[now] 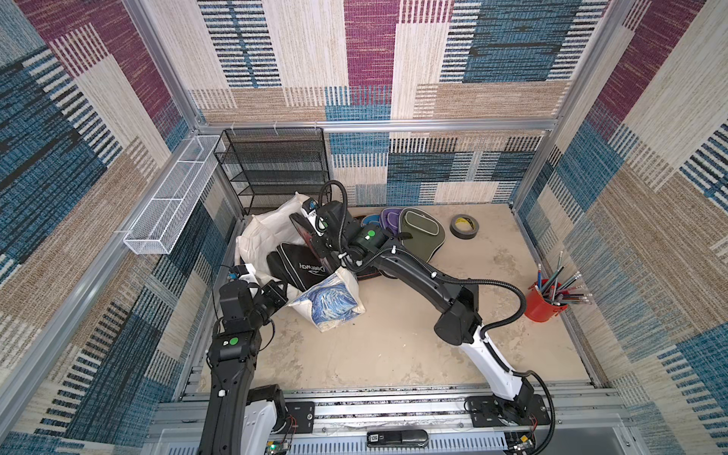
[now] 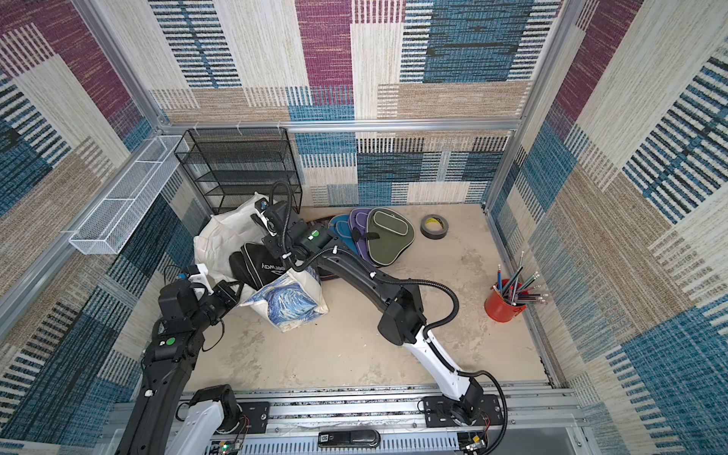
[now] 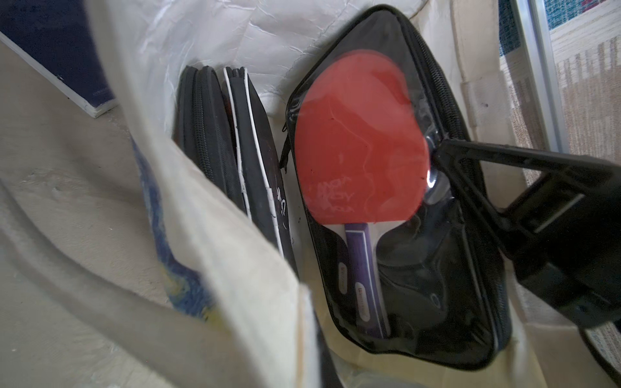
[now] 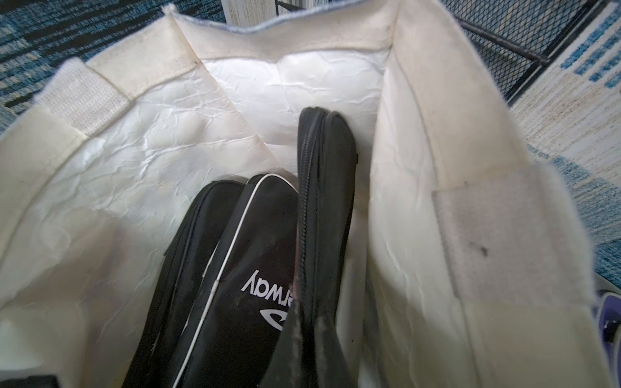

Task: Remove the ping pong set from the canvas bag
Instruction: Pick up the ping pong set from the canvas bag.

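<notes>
Left gripper (image 1: 282, 294) is closed at the bag (image 1: 333, 304) rim; whether it pinches canvas, I cannot tell. Three sets (image 4: 235, 268) sit inside. Right gripper (image 4: 309, 349) is clamped on the red-paddle set (image 3: 363, 151), not yet lifted clear. Other cases (image 1: 421, 232) lie out on the table (image 1: 394, 346).

Grey tape roll (image 1: 457, 231) lies well apart from the red pencil cup (image 1: 537, 306); black mesh shelf (image 1: 275, 169) stands at back.

Both arms reach toward the far left, jaws closed.
The left arm (image 1: 230, 366) rises from the near-left base, and the left gripper (image 1: 282, 295) points rightward with its jaws together. The right arm (image 1: 417, 275) stretches across from the near-right base with its elbow bent, and the right gripper (image 4: 302, 331) is tilted downward and pinched closed.
</notes>
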Motion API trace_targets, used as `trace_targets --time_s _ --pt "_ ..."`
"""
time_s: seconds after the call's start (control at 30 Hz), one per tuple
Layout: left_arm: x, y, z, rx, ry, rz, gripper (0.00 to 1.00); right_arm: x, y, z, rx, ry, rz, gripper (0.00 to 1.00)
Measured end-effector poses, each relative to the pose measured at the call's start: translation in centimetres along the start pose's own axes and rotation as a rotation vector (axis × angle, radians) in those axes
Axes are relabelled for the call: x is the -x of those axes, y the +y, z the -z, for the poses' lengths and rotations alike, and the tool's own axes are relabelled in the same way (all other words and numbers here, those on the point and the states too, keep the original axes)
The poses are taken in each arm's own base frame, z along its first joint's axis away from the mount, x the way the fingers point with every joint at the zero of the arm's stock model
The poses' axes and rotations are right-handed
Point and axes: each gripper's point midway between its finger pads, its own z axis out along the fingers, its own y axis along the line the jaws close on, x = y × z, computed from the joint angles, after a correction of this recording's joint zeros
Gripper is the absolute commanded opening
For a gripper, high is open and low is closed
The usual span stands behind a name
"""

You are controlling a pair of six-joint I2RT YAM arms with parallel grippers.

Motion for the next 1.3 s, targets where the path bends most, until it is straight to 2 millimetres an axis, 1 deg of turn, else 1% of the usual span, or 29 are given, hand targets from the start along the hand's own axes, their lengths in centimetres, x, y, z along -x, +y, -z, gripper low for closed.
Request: trace_targets --time_s 0.13,0.3,0.4,0.63,0.87,0.93,1.0,1.07,1.13,1.2,1.3 --pt "0.1 0.0 -0.2 -0.003 -0.002 0.0 0.0 2.0 0.3 2.2 0.027 -0.044 -0.012 0.0" --pt "0.2 0.0 -0.5 -0.003 -0.001 0.002 0.0 5.7 0.6 6.4 0.065 -0.134 -0.04 0.0" --pt "0.4 0.1 -0.8 -0.003 -0.001 0.003 0.0 7.4 0.9 8.6 0.088 -0.181 -0.045 0.0" --pt "1.0 -0.1 -1.4 -0.003 -0.003 0.001 0.0 10.0 1.1 13.2 0.128 -0.253 -0.067 0.0" --pt "1.9 0.0 -2.0 0.006 -0.01 0.005 0.0 12.5 0.6 20.3 0.15 -0.351 -0.087 0.0" --pt "2.3 0.0 -2.0 0.009 -0.017 0.008 0.0 12.5 0.4 22.0 0.149 -0.364 -0.089 0.0" --pt "2.9 -0.2 -2.0 0.01 -0.026 0.007 0.0 12.0 0.0 23.1 0.134 -0.364 -0.095 0.0" --pt "3.5 -0.4 -1.9 0.015 -0.035 0.007 0.0 10.8 -0.3 23.6 0.123 -0.347 -0.107 0.0" --pt "4.2 -0.5 -1.6 0.022 -0.044 0.004 0.0 9.2 -0.8 24.4 0.104 -0.323 -0.122 0.0" --pt "4.7 -0.6 -1.4 0.031 -0.049 0.0 0.0 7.7 -1.5 25.5 0.081 -0.309 -0.142 0.0" --pt "5.3 -0.4 -1.4 0.051 -0.061 -0.003 0.0 6.1 -2.6 27.7 0.041 -0.327 -0.175 0.0"
